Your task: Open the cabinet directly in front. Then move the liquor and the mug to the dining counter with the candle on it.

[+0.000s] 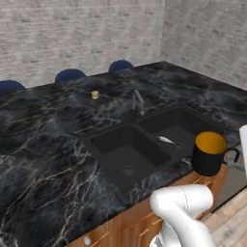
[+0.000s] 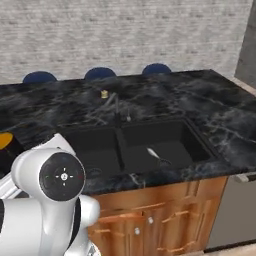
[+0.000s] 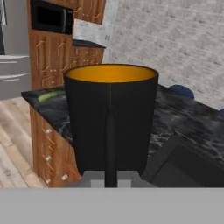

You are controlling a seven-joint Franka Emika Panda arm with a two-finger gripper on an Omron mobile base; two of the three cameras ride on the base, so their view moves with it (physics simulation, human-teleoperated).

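Observation:
The black mug (image 1: 209,155) with its yellow-orange inside is held upright in the air near the front edge of the dining counter (image 1: 43,144), by the sink. At the left edge of the right base view the mug (image 2: 5,149) shows behind my arm. In the hand view the mug (image 3: 111,118) is very close, its handle facing me at the centre. My gripper (image 3: 110,178) is shut on that handle. The mug's base does not touch the marble. The small yellow candle (image 1: 95,94) sits behind the sink, candle (image 2: 104,93). The cabinet and the liquor are out of view.
A black double sink (image 1: 126,155) with a faucet (image 1: 138,102) is sunk into the slab; a silvery utensil (image 2: 156,154) lies in one basin. Dark-blue stools (image 1: 70,75) line the far edge. A green item (image 3: 47,96) lies on the same slab; a microwave (image 3: 51,17) and a fridge (image 3: 11,61) stand beyond.

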